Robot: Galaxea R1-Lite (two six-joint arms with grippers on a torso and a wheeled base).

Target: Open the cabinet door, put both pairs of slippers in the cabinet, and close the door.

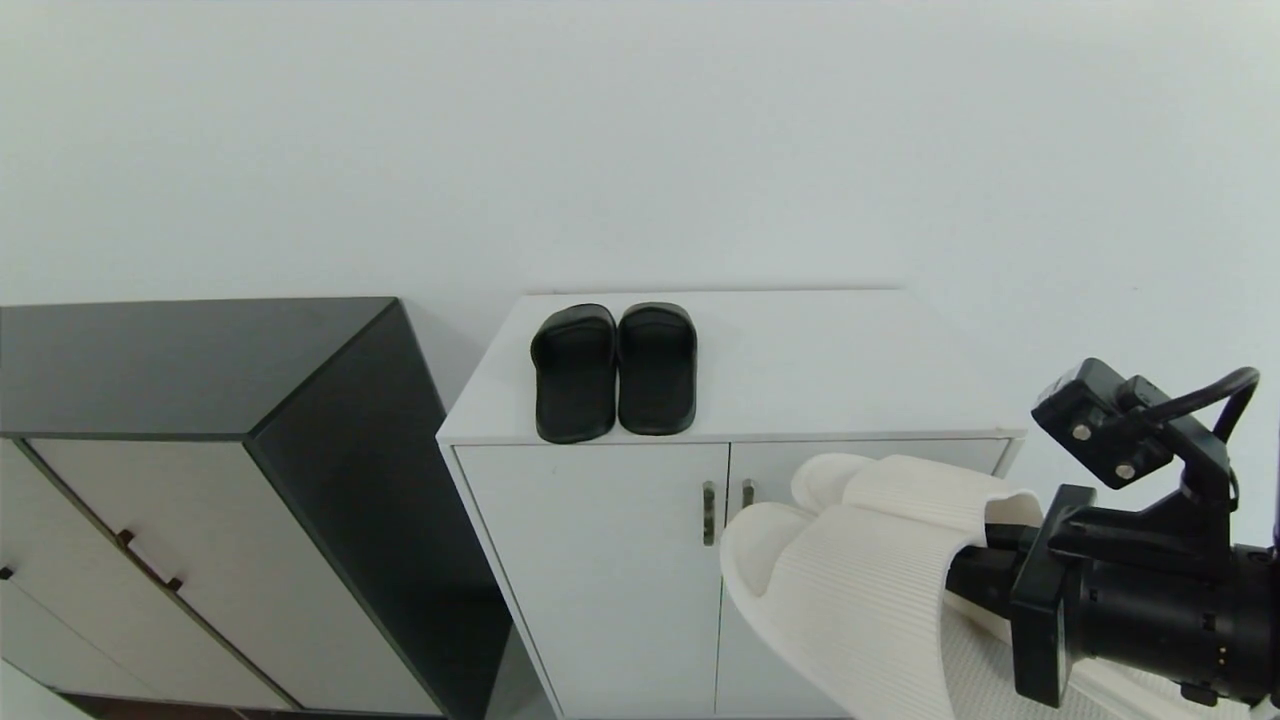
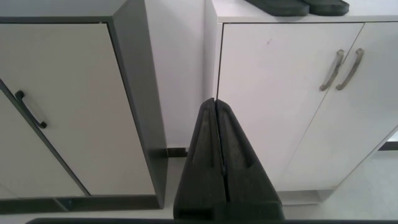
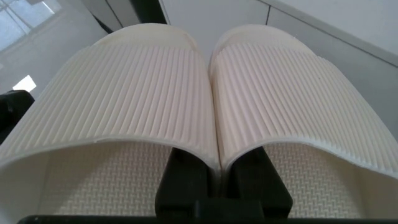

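A pair of black slippers (image 1: pixel 614 372) lies on top of the white cabinet (image 1: pixel 800 370), near its front left edge. Both cabinet doors (image 1: pixel 600 570) are closed, and their two handles (image 1: pixel 708 512) meet at the middle. My right gripper (image 1: pixel 978 578) is shut on a pair of white ribbed slippers (image 1: pixel 860 580), held in the air just in front of the right door. In the right wrist view its fingers (image 3: pixel 181 180) pinch the touching inner sides of the white slippers (image 3: pixel 143 93). My left gripper (image 2: pixel 216 107) is shut and empty, low down, facing the gap left of the white cabinet (image 2: pixel 273 93).
A dark cabinet (image 1: pixel 200 370) with pale doors stands to the left of the white one, a narrow gap between them. A white wall runs behind both. The same dark cabinet (image 2: pixel 74 93) with its black handle is on the left wrist view's side.
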